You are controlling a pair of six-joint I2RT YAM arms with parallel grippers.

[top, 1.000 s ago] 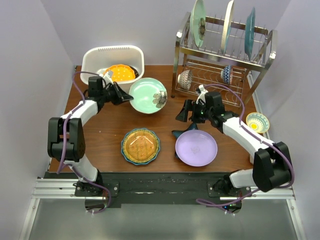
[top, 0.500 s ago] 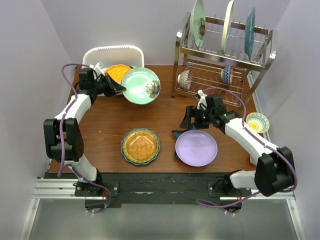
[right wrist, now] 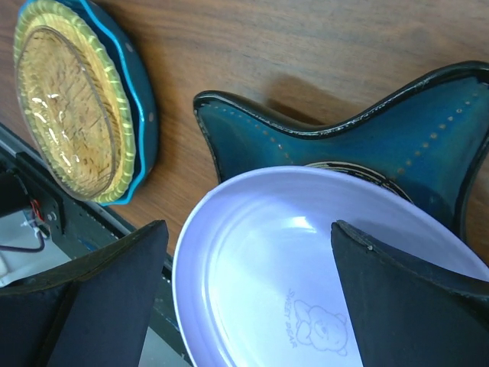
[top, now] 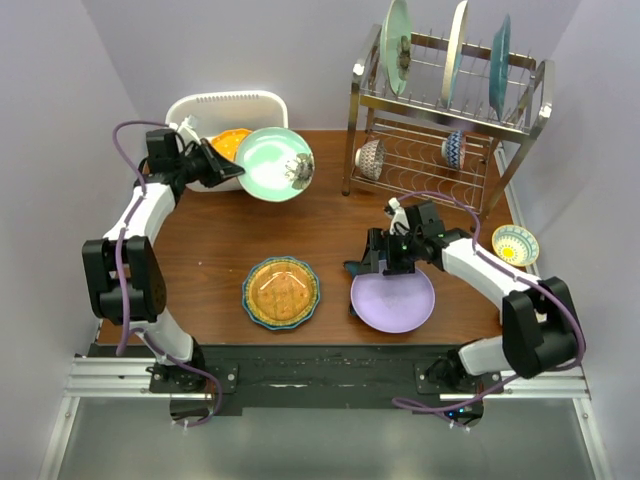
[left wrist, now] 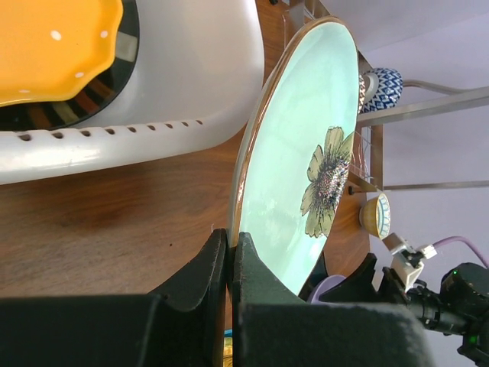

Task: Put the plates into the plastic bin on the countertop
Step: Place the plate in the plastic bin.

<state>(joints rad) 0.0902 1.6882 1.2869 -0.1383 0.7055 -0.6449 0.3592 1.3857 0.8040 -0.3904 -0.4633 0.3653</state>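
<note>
Upper left of the overhead view: the left pincer (top: 228, 172) clamps the rim of a green flowered plate (top: 275, 165) at the white bin's (top: 225, 100) right edge. Next, probably swing it over the orange plate (top: 228, 143) and release. Lower right, the right pincer (top: 385, 262) gapes wide over the lavender plate (top: 393, 298).

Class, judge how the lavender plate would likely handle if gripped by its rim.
The lavender plate looks glossy, so it is probably slippery in a pinch. It lies partly on the blue star plate, so it may rock when pressed. It is probably rigid.
</note>
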